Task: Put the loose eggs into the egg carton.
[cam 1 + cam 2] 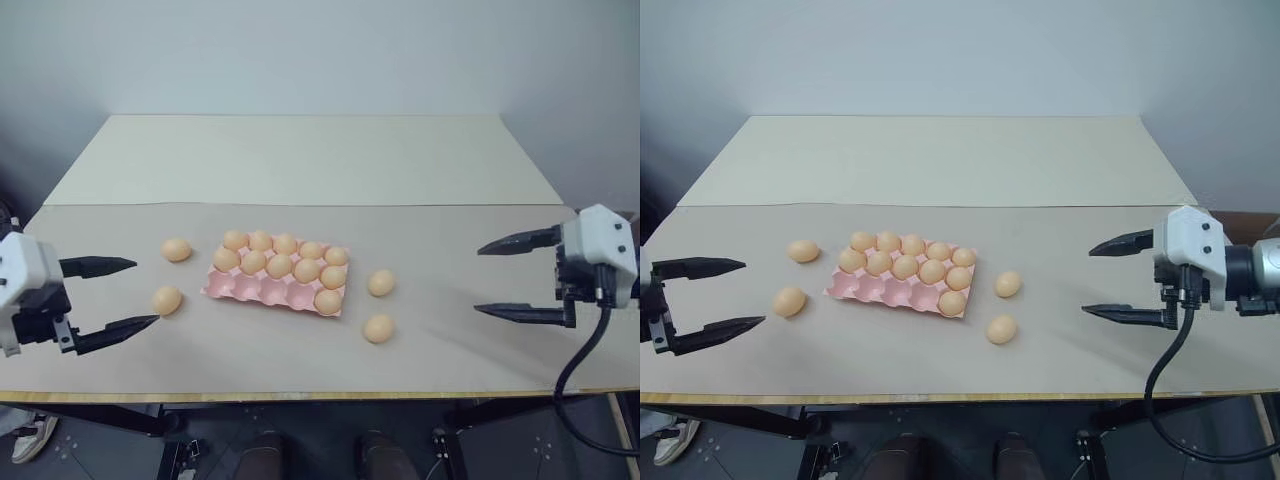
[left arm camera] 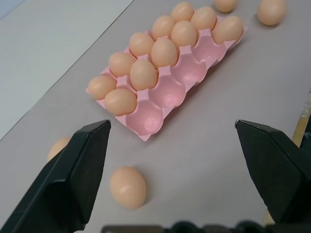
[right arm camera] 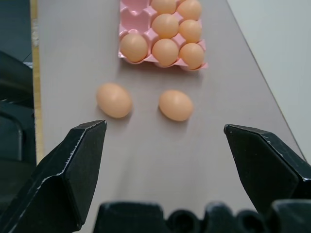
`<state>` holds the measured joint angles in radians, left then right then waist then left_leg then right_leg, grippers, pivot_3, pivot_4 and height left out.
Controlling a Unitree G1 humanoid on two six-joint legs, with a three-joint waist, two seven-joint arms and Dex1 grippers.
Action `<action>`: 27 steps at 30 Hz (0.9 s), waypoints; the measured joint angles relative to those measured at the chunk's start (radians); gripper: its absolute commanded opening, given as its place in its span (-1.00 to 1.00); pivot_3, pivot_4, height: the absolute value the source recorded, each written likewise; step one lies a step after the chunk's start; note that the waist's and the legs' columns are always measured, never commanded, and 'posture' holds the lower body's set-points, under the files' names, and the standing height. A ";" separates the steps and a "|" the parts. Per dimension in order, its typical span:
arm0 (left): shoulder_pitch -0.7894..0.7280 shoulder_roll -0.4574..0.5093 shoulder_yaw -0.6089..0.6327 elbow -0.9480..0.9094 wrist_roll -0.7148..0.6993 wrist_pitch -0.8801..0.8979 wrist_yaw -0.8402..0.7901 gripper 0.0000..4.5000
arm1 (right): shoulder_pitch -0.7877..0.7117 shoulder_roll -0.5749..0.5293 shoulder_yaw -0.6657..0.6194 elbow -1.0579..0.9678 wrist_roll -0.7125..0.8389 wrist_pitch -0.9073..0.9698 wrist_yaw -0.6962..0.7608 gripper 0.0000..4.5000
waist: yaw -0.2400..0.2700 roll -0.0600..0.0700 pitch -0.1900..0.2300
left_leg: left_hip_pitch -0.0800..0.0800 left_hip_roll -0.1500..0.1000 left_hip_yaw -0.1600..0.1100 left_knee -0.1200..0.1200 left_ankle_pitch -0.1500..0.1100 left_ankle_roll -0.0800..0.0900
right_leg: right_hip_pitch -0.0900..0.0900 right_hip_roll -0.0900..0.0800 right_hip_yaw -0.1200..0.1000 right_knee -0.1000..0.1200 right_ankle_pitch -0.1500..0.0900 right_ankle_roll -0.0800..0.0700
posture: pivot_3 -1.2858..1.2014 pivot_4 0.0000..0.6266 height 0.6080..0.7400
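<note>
Eggs are lying loose on the table (image 1: 300, 375) in two pairs: one egg (image 1: 176, 250) and another (image 1: 167, 300) on the left of the egg carton (image 1: 250, 290), and one egg (image 1: 381, 283) and another (image 1: 378, 328) on its right. All four are lying on their sides, apart from the carton and from each other. The pink carton is sitting near the middle of the table, well away from the front edge, with its long axis running left to right and turning slightly. Eleven cups are holding eggs; four cups in the near row are standing empty. The left pincer (image 1: 115, 295) is hovering wide open and holding nothing, with the nearer left egg just past its fingertips. The right pincer (image 1: 500, 280) is also hanging wide open and empty, well apart from the right pair. Bare table is lying between each pincer and the eggs, so the room for moving is free on both sides.
</note>
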<state>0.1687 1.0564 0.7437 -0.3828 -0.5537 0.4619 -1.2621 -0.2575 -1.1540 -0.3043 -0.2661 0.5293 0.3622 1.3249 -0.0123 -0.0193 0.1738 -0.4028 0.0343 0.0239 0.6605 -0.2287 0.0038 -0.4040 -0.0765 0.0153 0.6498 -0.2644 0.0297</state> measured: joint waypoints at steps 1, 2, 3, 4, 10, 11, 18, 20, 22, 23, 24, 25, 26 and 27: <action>-0.001 0.000 -0.005 -0.003 0.000 0.000 0.001 0.98 | -0.005 0.002 0.009 0.000 -0.005 0.006 -0.016 1.00 | 0.000 0.000 0.000 | 0.000 0.000 0.000 0.000 0.000 0.000 | 0.000 0.000 0.000 0.000 0.000 0.000 | 0.03 -0.52 1.00; -0.003 0.000 -0.012 -0.005 -0.001 0.000 0.002 0.98 | -0.015 0.009 0.019 0.001 -0.009 0.016 -0.036 1.00 | 0.000 0.000 0.000 | 0.000 0.000 0.000 0.000 0.000 0.000 | 0.000 0.000 0.000 0.000 0.000 0.000 | 0.03 -0.52 1.00; -0.005 0.000 -0.021 -0.009 -0.001 0.000 0.002 0.98 | -0.025 0.018 0.027 0.001 -0.012 0.024 -0.058 1.00 | 0.000 0.000 0.000 | 0.000 0.000 0.000 0.000 0.000 0.000 | 0.000 0.000 0.000 0.000 0.000 0.000 | 0.03 -0.52 1.00; -0.006 0.000 -0.025 -0.013 -0.003 0.000 0.001 0.98 | -0.036 0.026 0.036 0.002 -0.016 0.034 -0.073 1.00 | 0.000 0.000 0.000 | -0.001 0.000 0.000 0.000 0.000 0.000 | -0.001 0.000 0.000 0.000 0.000 0.000 | 0.03 -0.52 1.00; -0.039 0.006 -0.116 -0.007 -0.006 0.001 -0.010 0.98 | -0.067 0.068 0.101 -0.008 -0.049 0.064 -0.170 1.00 | 0.001 -0.001 -0.001 | -0.001 0.000 0.000 0.000 0.000 0.000 | 0.000 0.000 0.000 0.000 0.000 0.000 | 0.03 -0.52 1.00; -0.051 0.012 -0.133 -0.002 -0.007 0.000 -0.014 0.98 | -0.071 0.083 0.121 -0.017 -0.056 0.064 -0.180 1.00 | 0.001 -0.001 -0.001 | -0.001 0.000 0.000 0.000 0.000 0.000 | -0.001 0.000 0.000 0.000 0.000 0.000 | 0.03 -0.52 1.00; -0.122 0.026 -0.219 0.026 -0.013 -0.003 -0.042 0.98 | -0.197 0.184 0.336 0.040 -0.197 0.063 -0.243 1.00 | -0.006 -0.001 -0.001 | -0.001 0.000 0.001 0.000 0.000 0.000 | -0.002 0.001 0.001 0.000 0.001 0.000 | 0.03 -0.52 1.00; -0.116 0.026 -0.231 0.024 -0.021 -0.004 -0.062 0.98 | -0.249 0.242 0.396 0.103 -0.253 0.036 -0.258 1.00 | -0.008 -0.002 -0.001 | -0.001 0.000 0.000 0.000 0.000 0.000 | -0.002 0.001 0.001 0.000 0.001 0.000 | 0.03 -0.52 1.00; -0.113 0.026 -0.236 0.024 -0.021 -0.005 -0.066 0.98 | -0.283 0.284 0.444 0.158 -0.296 0.002 -0.260 1.00 | -0.005 -0.002 -0.001 | -0.002 0.000 0.000 0.000 0.000 0.000 | -0.002 0.001 0.001 0.001 0.001 0.000 | 0.03 -0.52 1.00; -0.112 0.026 -0.238 0.023 -0.021 -0.005 -0.066 0.98 | -0.293 0.302 0.464 0.182 -0.318 -0.023 -0.258 1.00 | -0.005 -0.002 -0.001 | -0.002 0.000 0.000 0.000 0.000 0.000 | -0.003 0.001 0.001 0.001 0.001 0.000 | 0.03 -0.52 1.00; -0.112 0.025 -0.239 0.021 -0.021 -0.005 -0.065 0.98 | -0.304 0.318 0.488 0.209 -0.339 -0.052 -0.254 1.00 | -0.004 -0.002 -0.001 | -0.002 0.000 0.000 0.000 0.000 0.000 | -0.003 0.001 0.001 0.001 0.001 0.000 | 0.03 -0.52 1.00; -0.112 0.023 -0.239 0.020 -0.022 -0.005 -0.064 0.98 | -0.315 0.332 0.503 0.231 -0.357 -0.077 -0.250 1.00 | -0.002 -0.002 -0.001 | -0.002 0.000 0.000 0.000 0.000 0.000 | -0.003 0.001 0.001 0.001 0.001 0.000 | 0.03 -0.52 1.00; -0.111 0.020 -0.239 0.018 -0.021 -0.006 -0.063 0.98 | -0.328 0.347 0.520 0.254 -0.373 -0.105 -0.244 1.00 | -0.001 -0.002 -0.001 | -0.002 0.000 0.000 0.000 0.000 0.000 | -0.002 0.001 0.001 0.001 0.001 0.000 | 0.03 -0.52 1.00; -0.109 0.016 -0.240 0.016 -0.021 -0.006 -0.062 0.98 | -0.340 0.360 0.535 0.275 -0.392 -0.128 -0.239 1.00 | -0.001 -0.002 -0.001 | -0.002 0.000 0.000 0.000 0.000 0.000 | -0.002 0.001 0.001 0.001 0.001 0.000 | 0.03 -0.52 1.00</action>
<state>0.0598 1.0728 0.5034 -0.3672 -0.5751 0.4562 -1.3238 -0.5976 -0.7940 0.2302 0.0094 0.1372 0.2340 1.0859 -0.0133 -0.0210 0.1729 -0.4049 0.0339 0.0242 0.6606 -0.2287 0.0039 -0.4064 -0.0759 0.0159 0.6505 -0.2635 0.0298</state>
